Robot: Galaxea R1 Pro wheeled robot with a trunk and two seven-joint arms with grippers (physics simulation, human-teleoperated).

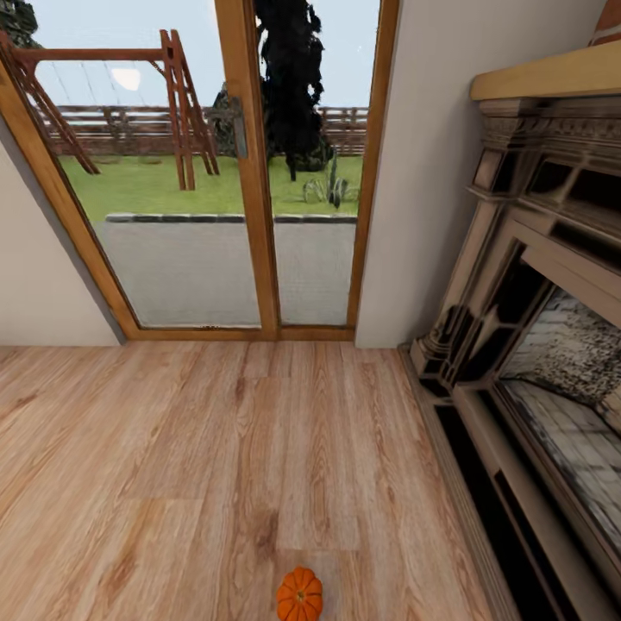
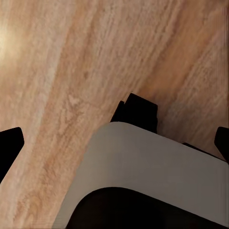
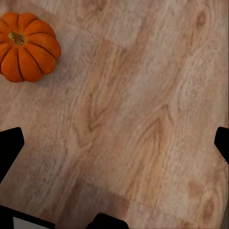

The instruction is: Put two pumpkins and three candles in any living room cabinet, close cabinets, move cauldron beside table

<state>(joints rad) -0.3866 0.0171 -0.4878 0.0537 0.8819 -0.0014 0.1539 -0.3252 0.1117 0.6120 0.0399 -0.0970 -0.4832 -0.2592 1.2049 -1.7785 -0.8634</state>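
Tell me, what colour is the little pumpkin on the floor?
Bright orange with darker grooves, on the pumpkin; the right wrist view shows it best.

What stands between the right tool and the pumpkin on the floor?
Nothing visible. In the right wrist view the pumpkin sits on bare wooden floor, and only floor boards lie between it and the open fingertips of the right tool. The head view also shows the pumpkin alone on the floor, well apart from the fireplace.
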